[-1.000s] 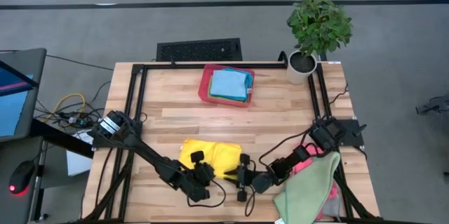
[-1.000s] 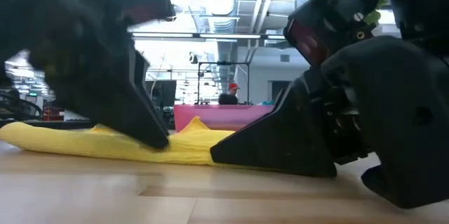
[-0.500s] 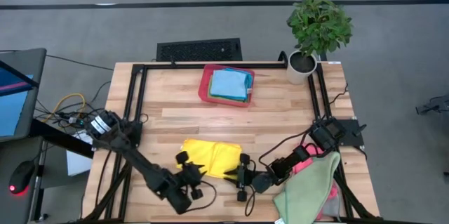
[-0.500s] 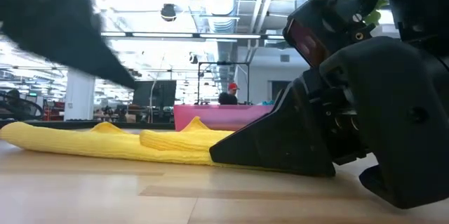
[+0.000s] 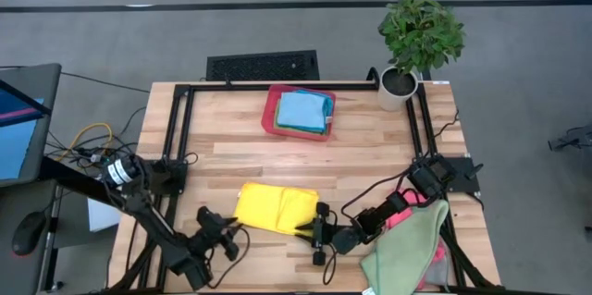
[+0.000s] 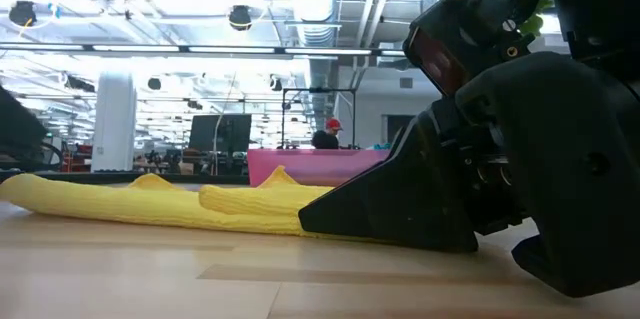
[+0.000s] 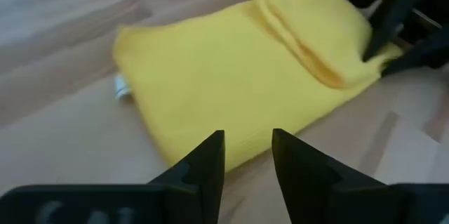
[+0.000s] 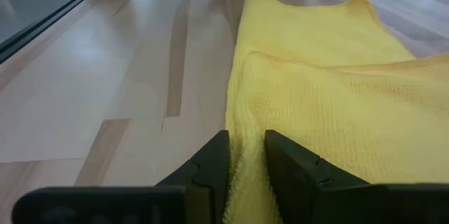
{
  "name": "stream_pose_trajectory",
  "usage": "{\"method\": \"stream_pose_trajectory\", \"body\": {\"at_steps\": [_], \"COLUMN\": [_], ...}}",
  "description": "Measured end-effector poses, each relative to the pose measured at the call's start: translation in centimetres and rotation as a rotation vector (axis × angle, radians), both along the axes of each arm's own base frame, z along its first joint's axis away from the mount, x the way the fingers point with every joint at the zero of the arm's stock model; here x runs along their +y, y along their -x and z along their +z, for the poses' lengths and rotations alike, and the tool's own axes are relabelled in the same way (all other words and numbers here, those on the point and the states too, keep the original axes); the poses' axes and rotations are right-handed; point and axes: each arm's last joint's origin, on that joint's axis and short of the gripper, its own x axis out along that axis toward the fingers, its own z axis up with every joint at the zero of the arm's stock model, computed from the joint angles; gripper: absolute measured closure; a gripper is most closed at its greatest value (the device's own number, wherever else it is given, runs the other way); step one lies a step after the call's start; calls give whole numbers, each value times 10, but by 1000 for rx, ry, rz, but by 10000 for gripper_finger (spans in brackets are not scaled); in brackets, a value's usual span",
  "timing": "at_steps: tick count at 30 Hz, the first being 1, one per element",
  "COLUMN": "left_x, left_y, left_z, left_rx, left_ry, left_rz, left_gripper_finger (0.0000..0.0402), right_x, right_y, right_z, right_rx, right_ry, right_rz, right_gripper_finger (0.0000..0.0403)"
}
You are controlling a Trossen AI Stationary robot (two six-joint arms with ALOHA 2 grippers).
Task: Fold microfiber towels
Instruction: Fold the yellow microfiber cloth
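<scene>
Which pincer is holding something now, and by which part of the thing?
The right pincer grips the yellow towel at its edge nearest that arm. The left pincer holds nothing, apart from the towel.

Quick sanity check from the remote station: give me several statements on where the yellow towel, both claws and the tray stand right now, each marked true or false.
1. The yellow towel lies folded on the wooden table. True.
2. The left claw grips the yellow towel. False: it sits off the towel's left edge, holding nothing.
3. The right claw is at the yellow towel's right edge, its fingers astride the cloth. True.
4. The red tray holds a pink towel. False: a light blue towel lies in it.
5. A green towel is draped at the table's near right corner. True.
6. The potted plant stands at the far left corner. False: far right.
</scene>
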Motion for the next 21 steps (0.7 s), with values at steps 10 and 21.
{"method": "stream_pose_trajectory", "body": {"at_steps": [10, 21], "left_x": [7, 8], "left_y": [3, 7], "left_z": [-27, -45], "left_rx": [174, 148], "left_ry": [-79, -76], "left_rz": [-13, 43], "left_gripper_finger": [217, 193], "right_x": [0, 0], "right_y": [0, 0], "right_z": [0, 0], "right_rx": [1, 0], "right_ry": [-1, -1], "right_rz": [0, 0], "right_gripper_finger": [285, 285]}}
